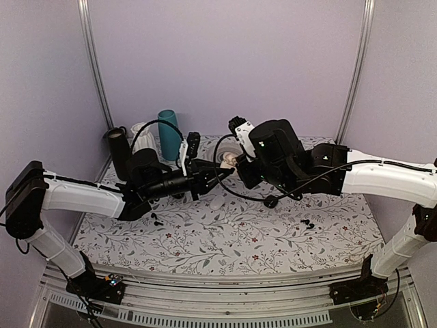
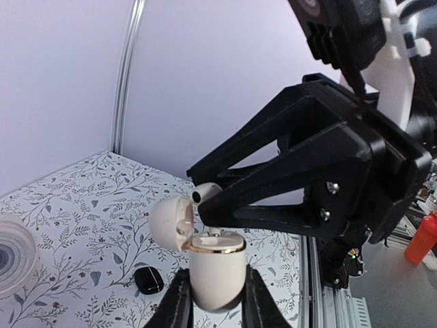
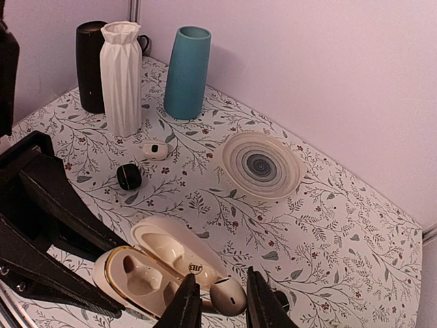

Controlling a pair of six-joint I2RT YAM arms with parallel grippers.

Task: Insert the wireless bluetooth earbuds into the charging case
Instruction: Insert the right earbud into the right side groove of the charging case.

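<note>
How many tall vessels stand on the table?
3, in a row at the back left, left to right: black cylinder, white ribbed vase, teal vase. Others may be hidden.

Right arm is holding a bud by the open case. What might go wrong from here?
The earbud sits only at the tips of the right gripper; it may slip or twist and drop to the table.
The left gripper pinches just the rounded bottom of the charging case in the air; pressing down may tip it or pop it out.
The right gripper is close to the open lid and may knock it shut.
</note>
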